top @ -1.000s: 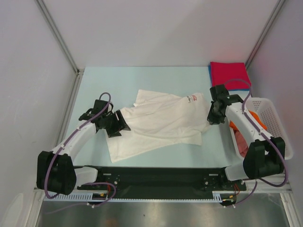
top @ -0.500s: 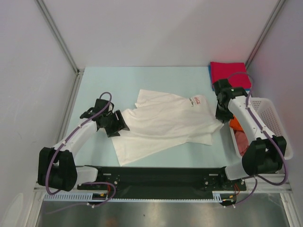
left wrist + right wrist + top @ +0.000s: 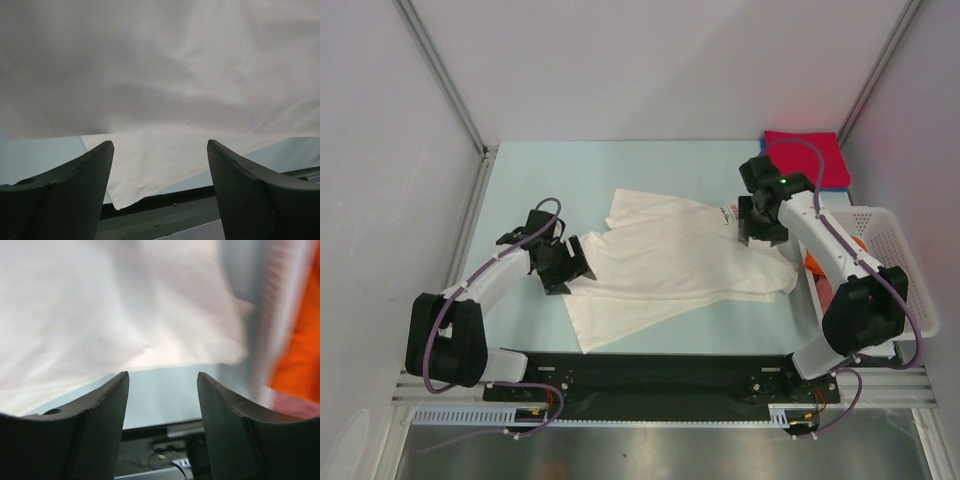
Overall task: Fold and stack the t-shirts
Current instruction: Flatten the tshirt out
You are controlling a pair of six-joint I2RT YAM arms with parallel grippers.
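Observation:
A white t-shirt (image 3: 670, 265) with a small red logo (image 3: 731, 212) lies spread and creased in the middle of the table. My left gripper (image 3: 576, 262) is at its left edge, open, with the white cloth (image 3: 165, 75) just ahead of its fingers and nothing between them. Over the shirt's right shoulder, near the logo, my right gripper (image 3: 754, 228) is open and empty; the white cloth (image 3: 100, 315) lies beyond its fingertips. A folded red t-shirt (image 3: 808, 156) sits on a blue one (image 3: 835, 186) at the back right. Orange cloth (image 3: 814, 263) shows in the basket.
A white lattice basket (image 3: 898, 262) stands at the right edge beside the right arm; its wall (image 3: 272, 300) and orange cloth (image 3: 300, 340) fill the right of the right wrist view. A black rail (image 3: 660, 375) runs along the near edge. Walls enclose the table.
My right gripper pulled the shirt's right side toward the basket, then opened and let go, moving back and left to the logo. The left gripper opened wider.

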